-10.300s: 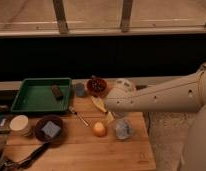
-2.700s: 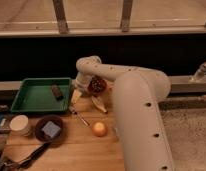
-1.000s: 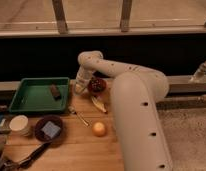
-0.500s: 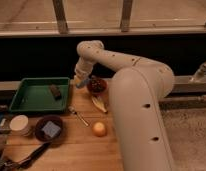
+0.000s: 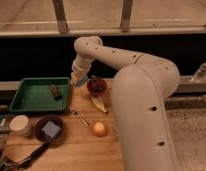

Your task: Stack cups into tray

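Observation:
My gripper (image 5: 78, 78) hangs well above the table at the right rim of the green tray (image 5: 31, 106). It is shut on a small blue-grey cup (image 5: 83, 80), which is lifted off the wood. A wider cream-white cup (image 5: 19, 123) stands at the table's left edge, in front of the tray. A small dark object (image 5: 56, 91) lies inside the tray near its right side. The arm reaches in from the lower right and arches over the table.
A dark red bowl of fruit (image 5: 97, 86) sits right of the gripper, with a banana peel (image 5: 99, 104) in front of it. An orange (image 5: 99, 129), a utensil (image 5: 79, 116), a brown bowl holding a blue-grey block (image 5: 50, 129) and a black tool (image 5: 26, 157) lie nearer.
The gripper has risen from the table with the blue-grey cup and shifted well to the left, to the tray's right rim. Nothing else moved.

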